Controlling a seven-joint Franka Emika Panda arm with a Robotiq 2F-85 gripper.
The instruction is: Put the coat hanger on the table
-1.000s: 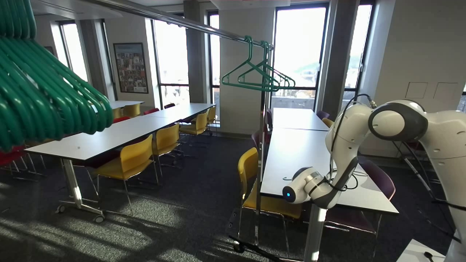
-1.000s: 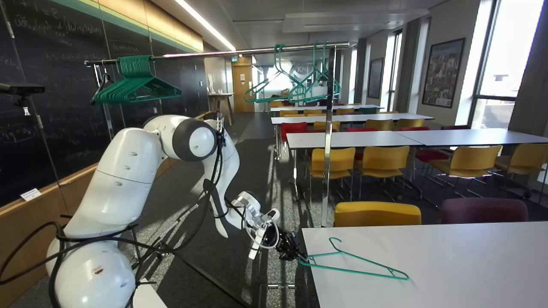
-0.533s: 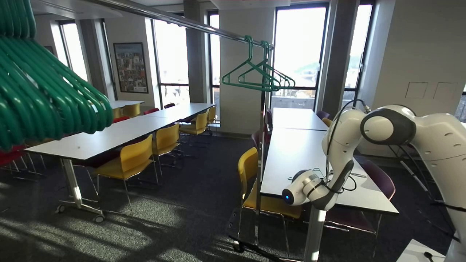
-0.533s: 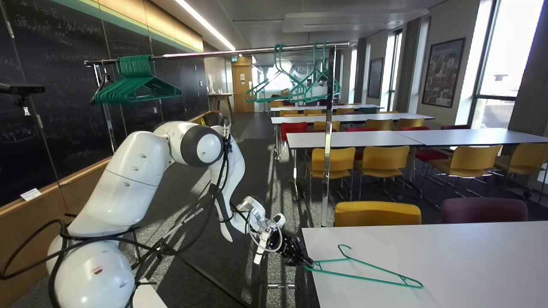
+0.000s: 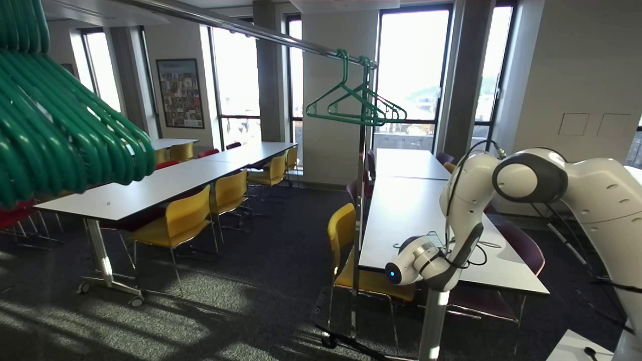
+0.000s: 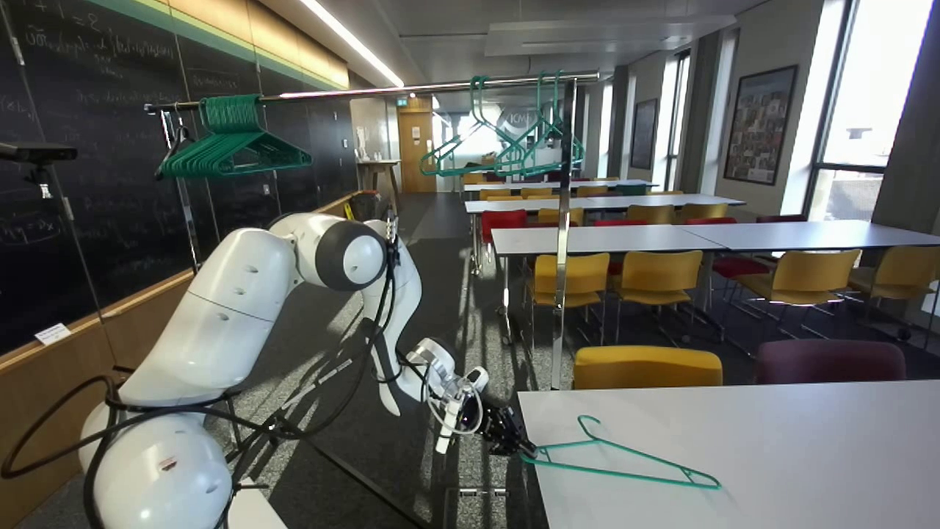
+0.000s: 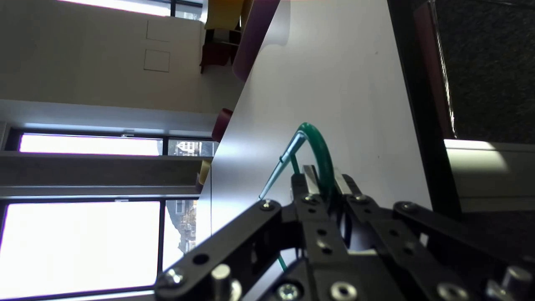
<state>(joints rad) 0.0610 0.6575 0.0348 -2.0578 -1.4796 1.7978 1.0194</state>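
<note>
Near the edge of the white-topped rectangular table (image 6: 808, 455), the black metal two-fingered gripper (image 7: 327, 180) pinches a corner of the thin teal-green triangular plastic-looking coat hanger (image 7: 321, 150), which reaches over the top, so letting go this far out could tip it off.

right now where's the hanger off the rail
Lower right in an exterior view, the coat hanger is over the nearest table's left end, one corner in the gripper.

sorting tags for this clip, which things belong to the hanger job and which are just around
For the job:
coat hanger
gripper, closed on it
white table below it

Just around:
bunched green hangers
metal rail
yellow chair
purple chair
blackboard
framed poster
</note>
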